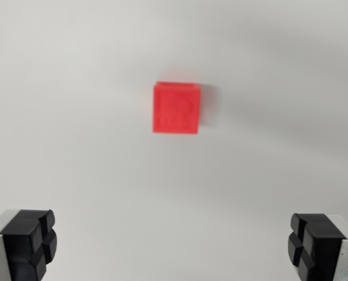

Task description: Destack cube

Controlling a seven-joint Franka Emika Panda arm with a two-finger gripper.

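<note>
A red cube sits on a white surface, a little above the middle of the wrist view. Its top face is toward me and a thin strip of its far side shows; whether another cube lies under it cannot be seen. My gripper is open, high above the surface, with nothing between its black fingertips, which frame the bottom corners of the view. The cube lies beyond the fingertips, roughly centred between them.
The white surface fills the whole view around the cube. A faint shadow falls to the cube's right.
</note>
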